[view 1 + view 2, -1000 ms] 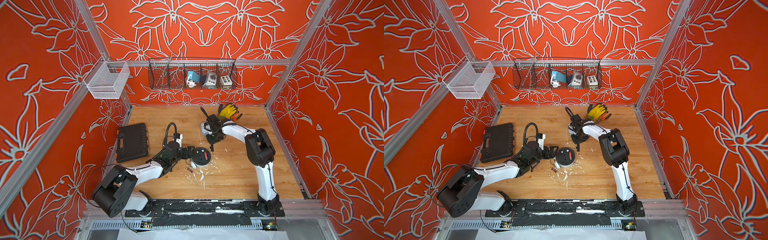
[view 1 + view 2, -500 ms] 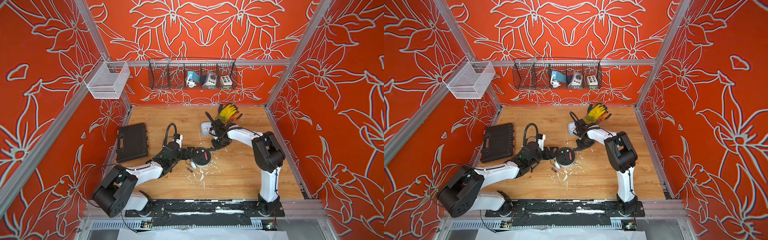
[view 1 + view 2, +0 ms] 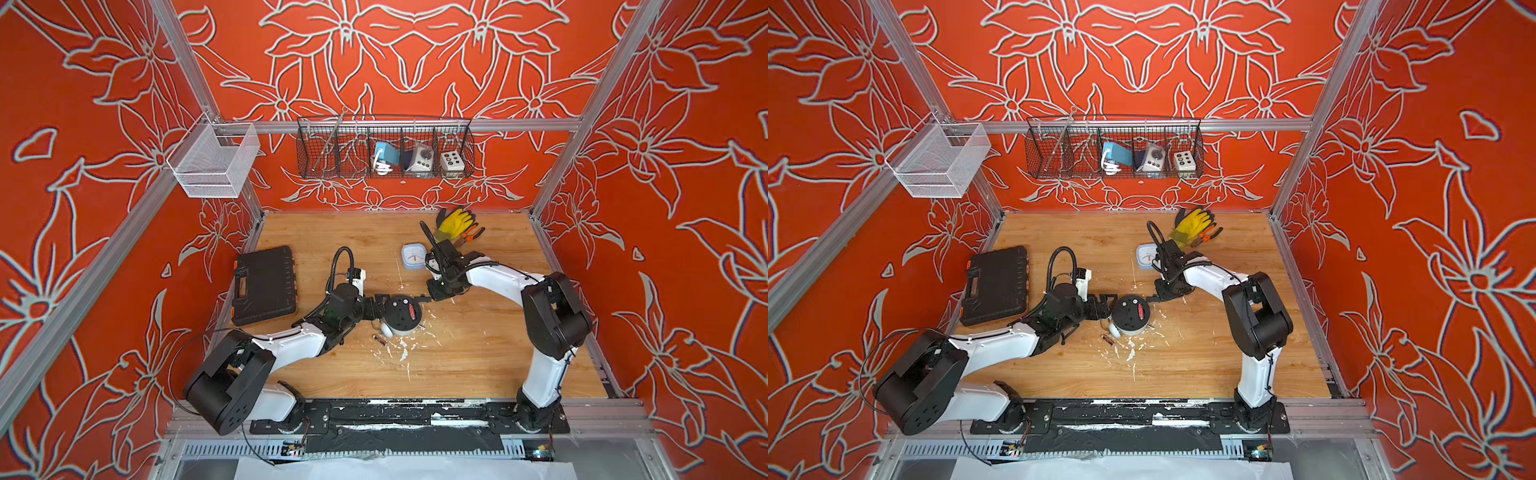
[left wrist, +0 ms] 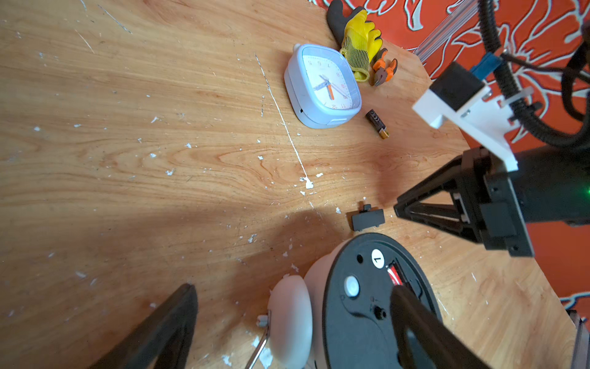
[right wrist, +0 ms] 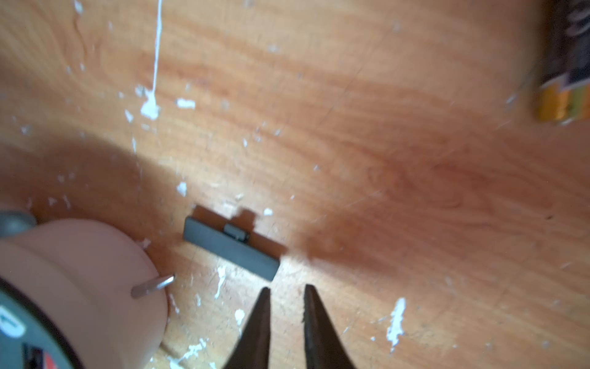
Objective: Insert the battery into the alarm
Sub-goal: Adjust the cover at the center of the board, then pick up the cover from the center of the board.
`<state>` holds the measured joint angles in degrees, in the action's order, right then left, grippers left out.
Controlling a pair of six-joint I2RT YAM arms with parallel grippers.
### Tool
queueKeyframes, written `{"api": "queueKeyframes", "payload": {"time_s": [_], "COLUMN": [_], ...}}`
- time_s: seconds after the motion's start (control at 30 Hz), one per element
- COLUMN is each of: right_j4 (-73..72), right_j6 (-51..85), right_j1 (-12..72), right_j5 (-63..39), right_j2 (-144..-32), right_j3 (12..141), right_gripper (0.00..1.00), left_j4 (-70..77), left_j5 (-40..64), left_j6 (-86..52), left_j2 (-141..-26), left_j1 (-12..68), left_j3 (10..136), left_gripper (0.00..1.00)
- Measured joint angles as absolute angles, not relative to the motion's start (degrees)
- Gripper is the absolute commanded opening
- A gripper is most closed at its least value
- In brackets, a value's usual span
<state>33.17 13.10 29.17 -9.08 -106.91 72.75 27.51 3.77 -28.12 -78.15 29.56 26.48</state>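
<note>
Right claw (image 5: pixel 286 287) has dropped from the square clock (image 3: pixel 413 257) to the round alarm (image 3: pixel 401 313) mid-worktop (image 3: pixel 457 365), tips narrow, empty, beside the loose battery cover (image 5: pixel 230 247); red battery (image 4: pixel 394 274) sits in the open bay; left claw (image 3: pixel 376 309) gapes wide astride the alarm; cover next, I reckon.

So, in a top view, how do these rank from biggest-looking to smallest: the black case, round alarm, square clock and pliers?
1. black case
2. round alarm
3. square clock, somewhat smaller than the alarm
4. pliers, clearly smallest
</note>
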Motion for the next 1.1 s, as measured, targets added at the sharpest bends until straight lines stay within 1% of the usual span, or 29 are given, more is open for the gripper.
{"api": "queueKeyframes", "payload": {"time_s": [0.13, 0.27, 0.43, 0.63, 0.7, 0.8, 0.87, 1.1], "right_j4": [32.23, 31.51, 29.28, 28.23, 28.25, 27.42, 25.50, 18.11], "right_j6": [13.08, 12.99, 12.88, 13.58, 14.31, 16.16, 17.85, 20.80], "right_j1": [28.34, 28.21, 28.18, 28.29, 28.29, 27.92, 27.24, 22.63], "right_j5": [-9.43, -11.16, -15.53, -19.88, -20.16, -20.67, -22.96, -32.10], "right_j2": [-111.20, -113.16, -111.70, -106.69, -105.10, -103.72, -102.91, -103.94], "right_j3": [76.69, 76.53, 73.56, 66.26, 64.29, 62.83, 61.56, 59.51], "right_gripper": [0.10, 0.10, 0.10, 0.09, 0.14, 0.30, 0.35, 0.35], "left_j4": [27.51, 27.51, 27.55, 28.01, 28.03, 28.05, 28.05, 28.01], "left_j5": [3.75, 3.73, 3.75, 4.23, 4.38, 4.62, 4.75, 5.08], "left_j6": [-28.12, -28.05, -27.92, -27.94, -27.97, -27.99, -28.16, -28.21], "left_j2": [-78.13, -78.15, -78.17, -79.26, -79.44, -79.55, -79.55, -79.05], "left_j1": [29.56, 29.56, 29.56, 29.56, 29.56, 29.56, 29.56, 29.56], "left_j3": [26.48, 26.48, 26.48, 26.48, 26.48, 26.48, 26.48, 26.09], "left_gripper": [0.88, 0.88, 0.88, 0.88, 0.88, 0.88, 0.88, 0.88]}}
